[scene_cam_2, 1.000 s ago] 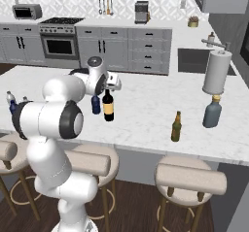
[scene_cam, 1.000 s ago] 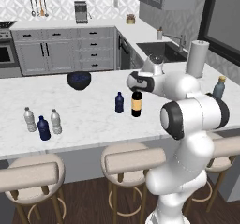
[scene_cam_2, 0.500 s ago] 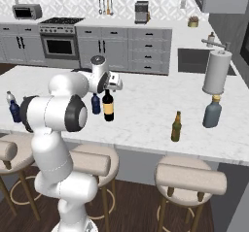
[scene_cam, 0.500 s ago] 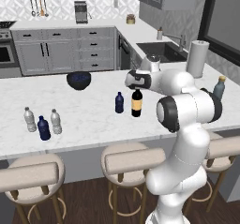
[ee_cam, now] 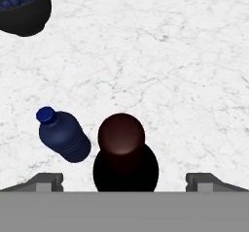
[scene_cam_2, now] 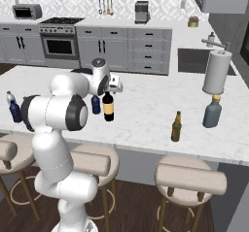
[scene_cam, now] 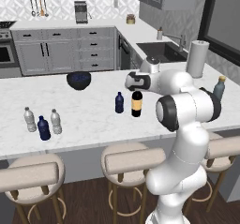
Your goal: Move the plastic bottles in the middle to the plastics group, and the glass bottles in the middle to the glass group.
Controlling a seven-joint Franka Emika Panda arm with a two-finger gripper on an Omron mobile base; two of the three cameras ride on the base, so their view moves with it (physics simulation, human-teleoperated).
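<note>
The tall black wine bottle point(scene_cam: 136, 104) point(scene_cam_2: 108, 108) with a tan-yellow label stands mid-counter. Its dark round top point(ee_cam: 121, 135) is seen from above. My gripper point(scene_cam: 135, 88) point(scene_cam_2: 110, 91) point(ee_cam: 125, 180) hovers right over its neck, open, with the fingertips point(ee_cam: 48, 180) wide apart on either side and not touching. A small dark blue plastic bottle point(scene_cam: 119, 102) point(scene_cam_2: 96, 105) point(ee_cam: 63, 135) stands just beside it. The plastics group point(scene_cam: 43, 123) point(scene_cam_2: 13, 107) is at the left end. The glass group, a grey-blue bottle point(scene_cam: 218, 88) point(scene_cam_2: 212, 112) and a green bottle point(scene_cam_2: 176, 127), is at the right.
A black bowl point(scene_cam: 78, 79) point(ee_cam: 22, 8) sits behind the middle bottles. A paper towel roll point(scene_cam: 197, 59) point(scene_cam_2: 216, 72) stands behind the grey-blue bottle, near the sink point(scene_cam: 161, 49). Stools point(scene_cam: 126, 160) line the counter's front edge.
The hand has shifted a little to the left and lower, settling over the wine bottle's top. The jaws have stayed open and the bottles have not moved.
</note>
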